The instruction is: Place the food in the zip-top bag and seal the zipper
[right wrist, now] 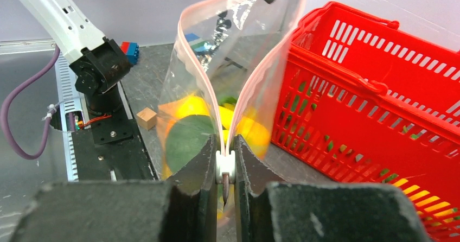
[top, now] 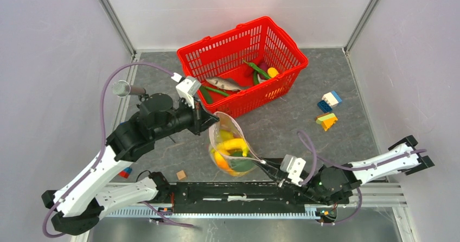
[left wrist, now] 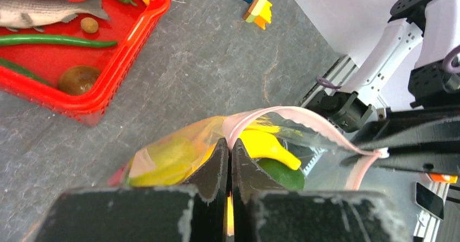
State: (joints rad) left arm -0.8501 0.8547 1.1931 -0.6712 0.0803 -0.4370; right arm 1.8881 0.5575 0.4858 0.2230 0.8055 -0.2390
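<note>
- The left gripper (left wrist: 229,150) pinches one end of the clear, pink-rimmed plastic zip-top bag (top: 228,125) at its mouth, anchoring it.
- The right gripper (right wrist: 225,154), pressed onto the opposite end of the pale pink zipper (right wrist: 197,82), holds it, likely for sealing.
- Glossy yellow and green toy food (top: 233,144) sits inside the bag, near the red mesh basket (top: 271,93).

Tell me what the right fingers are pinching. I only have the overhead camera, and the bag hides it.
Observer: The right wrist camera shows the right fingers shut on the small white slider at one end of the zipper. The two pink strips part above it.
Operator: And where exactly does the left one hold?
Observer: The left fingers are shut on the pink zipper strip at the opposite end of the bag, right at its rim.
</note>
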